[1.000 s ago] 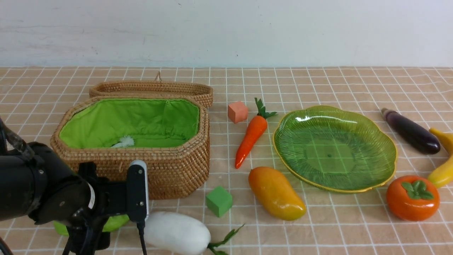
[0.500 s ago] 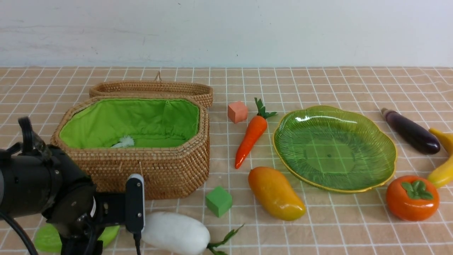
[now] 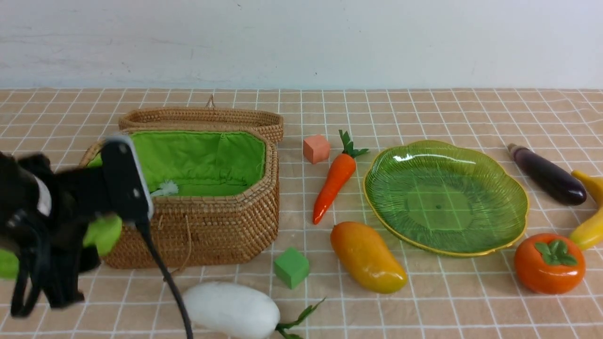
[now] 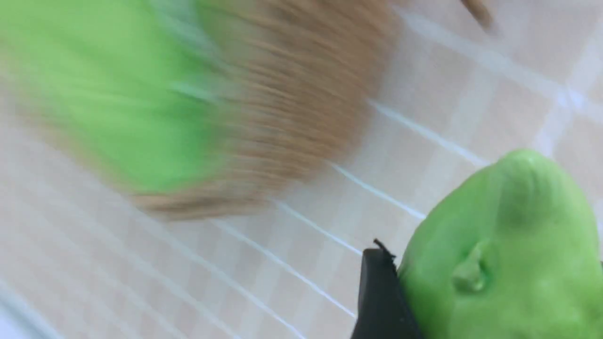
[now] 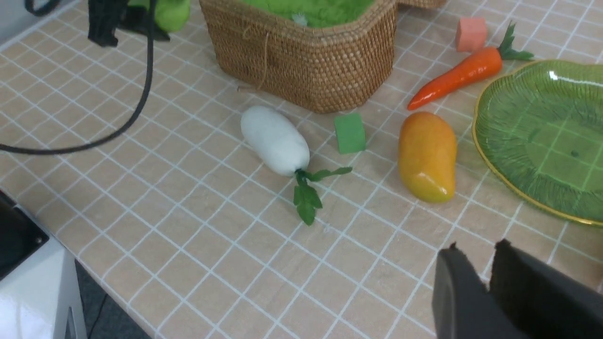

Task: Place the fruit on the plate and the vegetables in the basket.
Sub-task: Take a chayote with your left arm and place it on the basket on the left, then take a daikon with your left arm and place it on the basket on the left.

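Note:
My left gripper (image 3: 70, 240) is shut on the light-green gourd (image 3: 102, 233) and holds it off the table at the front-left wall of the wicker basket (image 3: 212, 226). The gourd fills the lower-right corner of the left wrist view (image 4: 499, 263), which is blurred. The radish (image 3: 231, 308) lies in front of the basket. The carrot (image 3: 334, 181) and mango (image 3: 367, 256) lie left of the empty green plate (image 3: 445, 197). The eggplant (image 3: 546, 174), banana (image 3: 589, 226) and persimmon (image 3: 549, 263) lie to its right. My right gripper (image 5: 476, 254) is shut and empty, above bare table near the plate's rim (image 5: 518, 193).
A green cube (image 3: 292, 267) sits between the radish and the mango. A salmon-pink cube (image 3: 316, 148) sits next to the carrot's top. The basket's lid (image 3: 202, 117) lies open behind it. A black cable (image 3: 165, 278) hangs from the left arm.
My left arm has risen from the table with the gourd in its gripper, up to the height of the basket's rim. Nothing else has moved.

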### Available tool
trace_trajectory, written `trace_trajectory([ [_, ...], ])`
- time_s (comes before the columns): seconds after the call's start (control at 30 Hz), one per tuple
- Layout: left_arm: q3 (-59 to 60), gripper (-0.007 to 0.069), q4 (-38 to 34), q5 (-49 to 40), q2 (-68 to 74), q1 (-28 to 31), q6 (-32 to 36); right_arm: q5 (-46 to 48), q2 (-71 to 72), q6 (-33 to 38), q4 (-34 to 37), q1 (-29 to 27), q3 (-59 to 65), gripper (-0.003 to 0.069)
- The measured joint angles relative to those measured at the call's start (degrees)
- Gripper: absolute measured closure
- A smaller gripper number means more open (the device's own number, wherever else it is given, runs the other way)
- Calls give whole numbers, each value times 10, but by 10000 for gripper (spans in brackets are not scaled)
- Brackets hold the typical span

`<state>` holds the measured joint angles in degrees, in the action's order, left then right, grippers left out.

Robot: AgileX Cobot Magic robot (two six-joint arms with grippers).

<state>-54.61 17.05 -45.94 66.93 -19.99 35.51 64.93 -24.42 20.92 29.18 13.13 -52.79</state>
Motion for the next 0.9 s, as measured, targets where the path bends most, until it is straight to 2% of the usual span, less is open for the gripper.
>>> trace_trajectory([
  [0.1, -54, 208, -32, 51, -17, 0, 8, -5, 0, 0, 14, 0, 0, 533],
  [0.27, -93, 208, -45, 132, 41, 0, 31, -17, 0, 0, 35, 0, 0, 531],
  [0.43, -94, 207, 3, 207, 171, 0, 33, -23, 0, 0, 59, 0, 0, 529],
  [0.5, -94, 183, 23, 230, 202, 0, 33, -23, 0, 0, 65, 0, 0, 530],
  [0.53, -94, 148, 37, 242, 214, 0, 29, -23, 0, 0, 70, 0, 0, 530],
  [0.57, -94, 66, 58, 258, 230, 0, 18, -23, 0, 0, 73, 0, 0, 530],
  [0.67, -94, -27, 78, 261, 233, 0, -14, -23, 0, 0, 75, 0, 0, 530],
  [0.8, -94, -25, 74, 219, 207, 0, -74, -23, 0, 0, 75, 0, 0, 530],
  [0.9, -94, 29, 33, 153, 160, 0, -171, -24, 0, 0, 75, 0, 0, 530],
])
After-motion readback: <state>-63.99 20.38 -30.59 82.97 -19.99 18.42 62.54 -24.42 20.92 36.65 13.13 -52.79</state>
